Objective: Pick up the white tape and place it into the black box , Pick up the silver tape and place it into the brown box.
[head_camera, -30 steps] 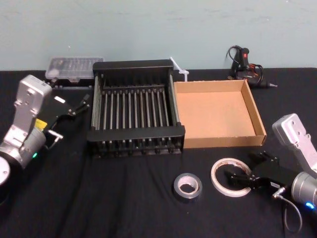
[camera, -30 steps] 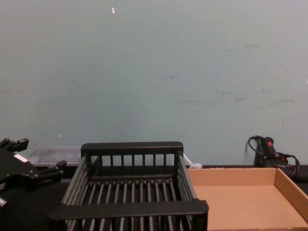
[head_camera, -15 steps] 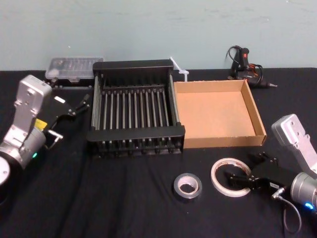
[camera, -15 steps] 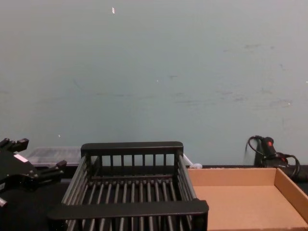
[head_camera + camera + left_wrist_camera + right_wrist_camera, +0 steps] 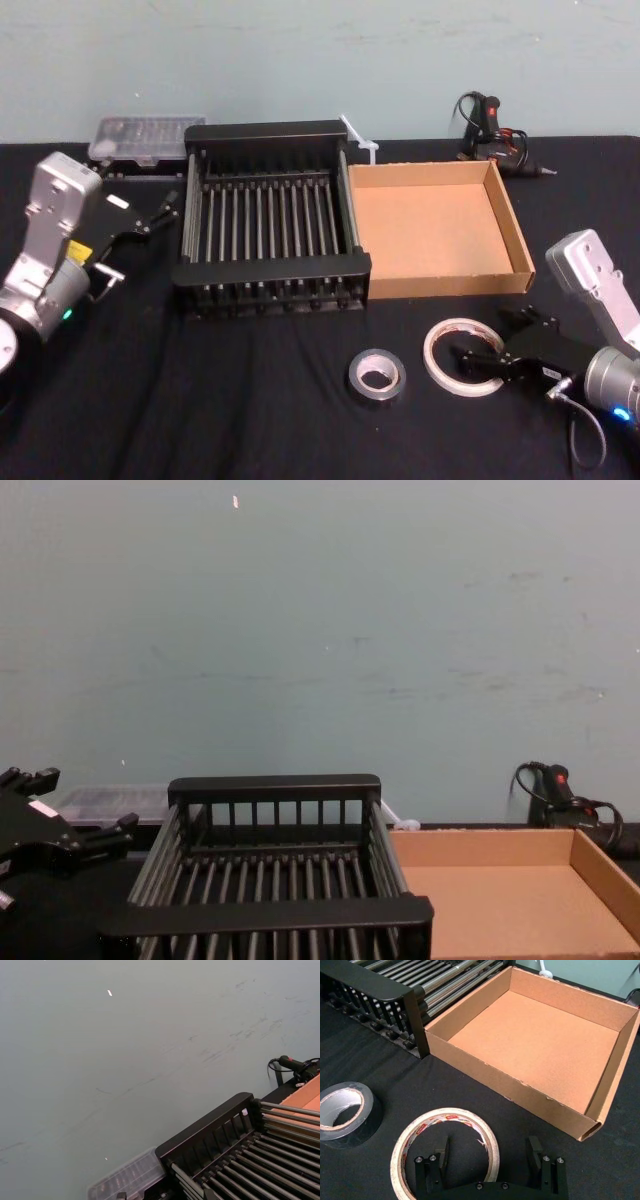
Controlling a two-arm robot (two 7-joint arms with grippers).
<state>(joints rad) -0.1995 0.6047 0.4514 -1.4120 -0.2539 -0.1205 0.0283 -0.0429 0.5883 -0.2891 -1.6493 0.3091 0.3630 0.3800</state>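
the right gripper (image 5: 487, 1156) hides the near arc of the white tape (image 5: 447, 1147) in the right wrist view, and the picture's edge cuts the gripper's body off. there the silver tape (image 5: 345, 1115) runs off the edge, and so does the black box (image 5: 380, 995). the red print on the white tape is too small to read. in the chest view the brown box (image 5: 480, 848) and the black box (image 5: 270, 915) are cut off by the lower edge. in the left wrist view the clear plastic case (image 5: 127, 1180) is cut off by the edge.
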